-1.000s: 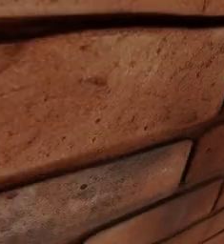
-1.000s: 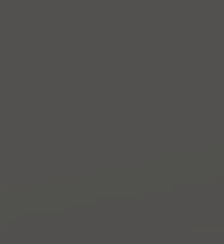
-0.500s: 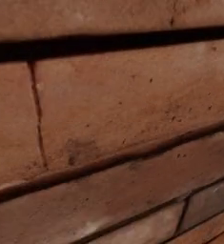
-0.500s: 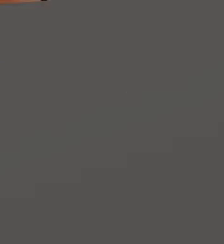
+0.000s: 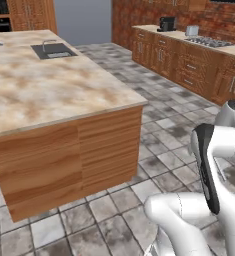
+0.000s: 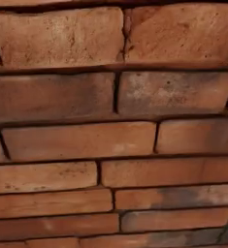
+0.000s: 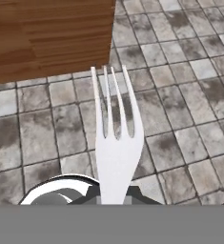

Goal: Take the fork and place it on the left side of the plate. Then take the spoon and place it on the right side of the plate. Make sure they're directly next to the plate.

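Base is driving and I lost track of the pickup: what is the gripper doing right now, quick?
Gripper: shut on the fork, whose tines point away from the hand over the tiled floor.

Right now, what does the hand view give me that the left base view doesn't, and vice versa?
Hand view alone: a white fork held tines-forward over the floor, its handle running down between the shut jaws.

Left base view alone: the island's marble top with a sink, the far counter run with a cooktop, and the robot's white arm.

Both: the grey tiled floor and the island's wood side panel.
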{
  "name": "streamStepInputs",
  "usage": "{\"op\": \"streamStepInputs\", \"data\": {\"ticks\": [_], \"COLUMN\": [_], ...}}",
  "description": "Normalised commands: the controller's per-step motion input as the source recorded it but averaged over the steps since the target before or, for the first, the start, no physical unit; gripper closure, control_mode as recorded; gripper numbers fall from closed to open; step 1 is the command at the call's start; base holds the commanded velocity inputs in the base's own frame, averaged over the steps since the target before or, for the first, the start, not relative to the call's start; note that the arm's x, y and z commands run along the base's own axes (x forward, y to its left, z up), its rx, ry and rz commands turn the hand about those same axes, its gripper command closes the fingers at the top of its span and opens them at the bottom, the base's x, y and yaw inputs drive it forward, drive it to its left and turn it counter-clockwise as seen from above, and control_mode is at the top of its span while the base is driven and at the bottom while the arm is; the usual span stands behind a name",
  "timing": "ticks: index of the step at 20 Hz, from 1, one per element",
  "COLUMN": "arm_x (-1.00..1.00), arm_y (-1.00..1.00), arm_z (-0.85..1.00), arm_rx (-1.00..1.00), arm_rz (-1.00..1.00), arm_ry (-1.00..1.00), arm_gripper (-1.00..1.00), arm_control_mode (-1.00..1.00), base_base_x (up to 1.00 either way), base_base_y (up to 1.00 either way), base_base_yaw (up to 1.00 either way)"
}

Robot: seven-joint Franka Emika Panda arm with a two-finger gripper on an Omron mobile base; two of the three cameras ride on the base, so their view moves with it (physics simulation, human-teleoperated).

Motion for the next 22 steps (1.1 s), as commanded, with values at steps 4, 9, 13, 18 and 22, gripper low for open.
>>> {"op": "streamStepInputs", "data": {"ticks": [4,9,13,18,22], "arm_x": [0.00,0.00,0.00,0.00,0.00], "arm_y": [0.00,0.00,0.00,0.00,0.00], "arm_z": [0.00,0.00,0.00,0.00,0.00], "arm_rx": [0.00,0.00,0.00,0.00,0.00], "arm_rz": [0.00,0.00,0.00,0.00,0.00], "arm_ry": [0.00,0.00,0.00,0.00,0.00], "arm_gripper": [1.00,1.00,1.00,1.00,1.00], "arm_control_mode": [1.00,1.00,1.00,1.00,1.00], "base_base_x": [0.36,0.45,0.50,0.52,0.52], "base_base_y": [1.00,1.00,1.00,1.00,1.00], "base_base_yaw": [-0.08,-0.11,-0.14,-0.16,-0.18]}}
